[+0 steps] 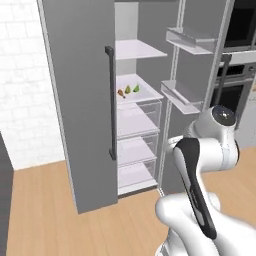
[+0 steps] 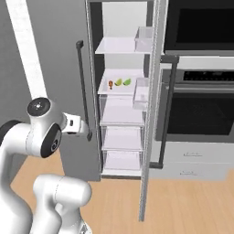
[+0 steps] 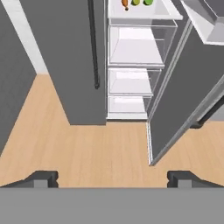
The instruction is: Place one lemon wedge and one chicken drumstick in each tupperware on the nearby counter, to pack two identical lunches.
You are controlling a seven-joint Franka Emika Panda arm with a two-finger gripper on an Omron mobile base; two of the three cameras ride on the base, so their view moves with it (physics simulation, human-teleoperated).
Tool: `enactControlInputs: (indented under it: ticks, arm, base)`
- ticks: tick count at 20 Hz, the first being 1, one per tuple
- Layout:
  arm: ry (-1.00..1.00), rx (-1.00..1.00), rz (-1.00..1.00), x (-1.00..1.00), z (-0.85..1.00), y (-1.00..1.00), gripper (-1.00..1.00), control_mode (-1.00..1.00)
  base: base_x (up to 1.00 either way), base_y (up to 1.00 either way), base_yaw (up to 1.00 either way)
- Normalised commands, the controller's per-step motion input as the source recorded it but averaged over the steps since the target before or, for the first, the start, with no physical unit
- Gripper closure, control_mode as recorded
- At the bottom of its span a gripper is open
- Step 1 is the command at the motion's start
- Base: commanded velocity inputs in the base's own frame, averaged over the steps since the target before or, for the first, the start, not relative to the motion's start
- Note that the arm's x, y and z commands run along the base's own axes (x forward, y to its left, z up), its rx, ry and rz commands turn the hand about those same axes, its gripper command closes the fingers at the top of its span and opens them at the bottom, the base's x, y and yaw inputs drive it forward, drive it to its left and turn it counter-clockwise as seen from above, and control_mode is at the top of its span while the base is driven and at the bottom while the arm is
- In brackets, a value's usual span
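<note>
On a white shelf [image 1: 145,95] inside the open fridge lie a brown chicken drumstick [image 1: 121,93] and two yellow-green lemon wedges [image 1: 128,89] [image 1: 136,88]. The right base view shows the drumstick [image 2: 110,83] left of the wedges [image 2: 119,82] [image 2: 127,82]. In the hand view the drumstick [image 3: 125,3] and wedges [image 3: 136,2] sit at the top edge, far from my gripper [image 3: 112,177]. Its fingertips [image 3: 41,178] stand wide apart, open and empty, low in front of the fridge above the floor. The tupperware and the counter are out of view.
The fridge's right door [image 1: 195,100] swings open toward me, carrying door bins [image 1: 187,40]. The left door [image 1: 75,100] is closed, with a long dark handle [image 1: 111,100]. Clear drawers [image 2: 121,137] fill the lower fridge. A black wall oven [image 2: 201,105] stands to the right.
</note>
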Motion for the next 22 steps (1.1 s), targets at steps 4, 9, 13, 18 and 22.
enactControlInputs:
  ticks: [4,9,13,18,22]
  arm:
    - [0.0,0.0,0.0,0.0,0.0,0.0,-1.0,1.0]
    - [0.0,0.0,0.0,0.0,0.0,0.0,-1.0,1.0]
    - [0.0,0.0,0.0,0.0,0.0,0.0,-1.0,1.0]
    - [0.0,0.0,0.0,0.0,0.0,0.0,-1.0,1.0]
    - [0.0,0.0,0.0,0.0,0.0,0.0,-1.0,1.0]
  base:
    - [0.94,-0.07,-0.13]
    - [0.84,-0.12,-0.07]
    - [0.74,-0.19,-0.04]
    - [0.4,-0.39,-0.02]
    - [0.48,-0.11,0.0]
